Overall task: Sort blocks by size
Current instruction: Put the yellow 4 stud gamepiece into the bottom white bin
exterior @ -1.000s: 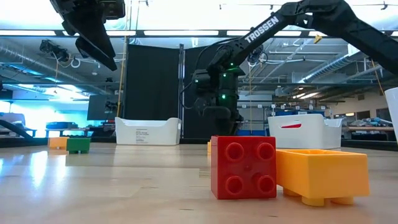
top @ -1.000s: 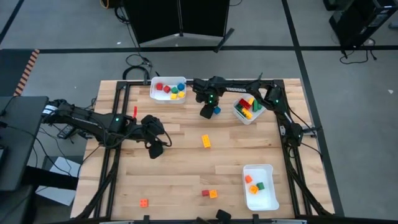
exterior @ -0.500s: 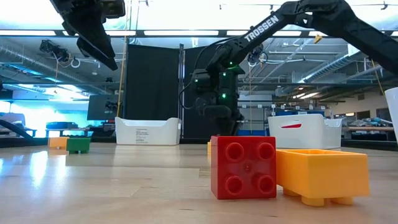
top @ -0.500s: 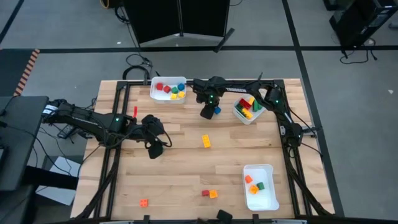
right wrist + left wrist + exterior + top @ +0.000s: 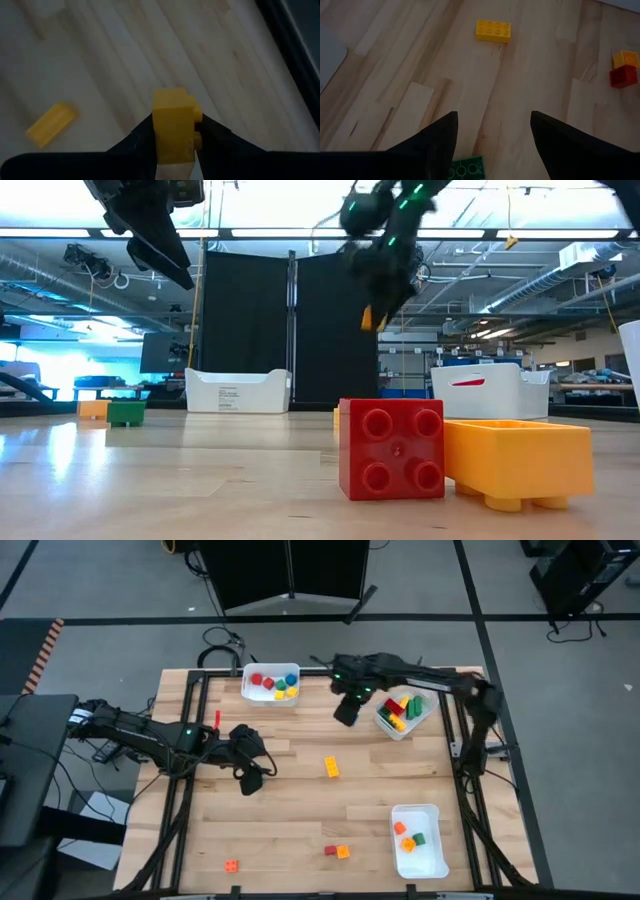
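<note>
The right end effector (image 5: 347, 712) hung above the far part of the tabletop (image 5: 300, 810), between the far-left bin (image 5: 270, 683) and the far-right bin (image 5: 402, 714), and from overhead its load was hidden under the dark wrist. The right wrist view settled it: the fingers were clamped tight on a small yellow block (image 5: 174, 125), raised clear of the wood. In the low view only a sliver of that yellow block (image 5: 367, 318) peeked out below the end effector (image 5: 375, 305), high in the air.

The left end effector (image 5: 250, 778) hovered over the left-centre of the tabletop with its fingers (image 5: 437, 142) spread wide and nothing between them. A green block (image 5: 467, 167) sat just below them, cut off by the edge of the left wrist view and not visible from overhead.

Loose blocks lay well apart: a long yellow brick (image 5: 331, 768) mid-table, a red and orange pair (image 5: 336, 851) touching near the front, and a lone orange block (image 5: 231, 865) by the front-left edge. Broad bare wood lay between them.

The far-left bin held red, yellow, blue and green blocks, the far-right bin a crowded pile whose pieces were hard to separate, and the near-right bin (image 5: 420, 841) a few orange and green ones. In the low view the red block (image 5: 391, 448) and orange block (image 5: 518, 460) loomed large, blocking the middle of the tabletop.
</note>
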Controlling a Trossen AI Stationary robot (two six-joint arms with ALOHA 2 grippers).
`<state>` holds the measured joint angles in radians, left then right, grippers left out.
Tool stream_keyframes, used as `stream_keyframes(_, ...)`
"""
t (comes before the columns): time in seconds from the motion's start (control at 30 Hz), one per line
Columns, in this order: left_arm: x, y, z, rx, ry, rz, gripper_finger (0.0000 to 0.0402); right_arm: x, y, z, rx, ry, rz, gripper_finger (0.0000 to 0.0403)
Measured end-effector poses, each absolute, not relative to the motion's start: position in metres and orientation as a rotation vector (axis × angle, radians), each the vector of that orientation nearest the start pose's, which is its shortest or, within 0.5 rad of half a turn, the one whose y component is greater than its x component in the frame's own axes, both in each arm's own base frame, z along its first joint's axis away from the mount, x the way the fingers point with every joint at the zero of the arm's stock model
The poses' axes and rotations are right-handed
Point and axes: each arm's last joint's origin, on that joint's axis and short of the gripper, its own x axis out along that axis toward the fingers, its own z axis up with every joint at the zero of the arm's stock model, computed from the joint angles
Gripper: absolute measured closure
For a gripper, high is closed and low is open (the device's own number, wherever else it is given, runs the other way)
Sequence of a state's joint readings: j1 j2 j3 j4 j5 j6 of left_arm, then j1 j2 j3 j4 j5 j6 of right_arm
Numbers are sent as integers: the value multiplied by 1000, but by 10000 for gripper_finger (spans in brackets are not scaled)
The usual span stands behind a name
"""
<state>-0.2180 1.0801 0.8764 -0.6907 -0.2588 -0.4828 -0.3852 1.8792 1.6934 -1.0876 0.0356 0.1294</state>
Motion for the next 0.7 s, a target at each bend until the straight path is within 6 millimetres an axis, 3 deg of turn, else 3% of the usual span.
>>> stream_keyframes(0.17,206,-38,272,-247,815,240,143,303,-98,312,358,1135,-463,292)
stream_keyframes(0.3,207,-38,273,-252,801,236,143,254,-59,325,445,1062,-471,292)
stream_keyframes(0.53,208,-38,274,-253,787,231,143,171,-3,323,673,1026,-555,292)
stream_keyframes(0.7,209,-39,275,-257,773,228,143,135,24,313,762,1165,-666,292)
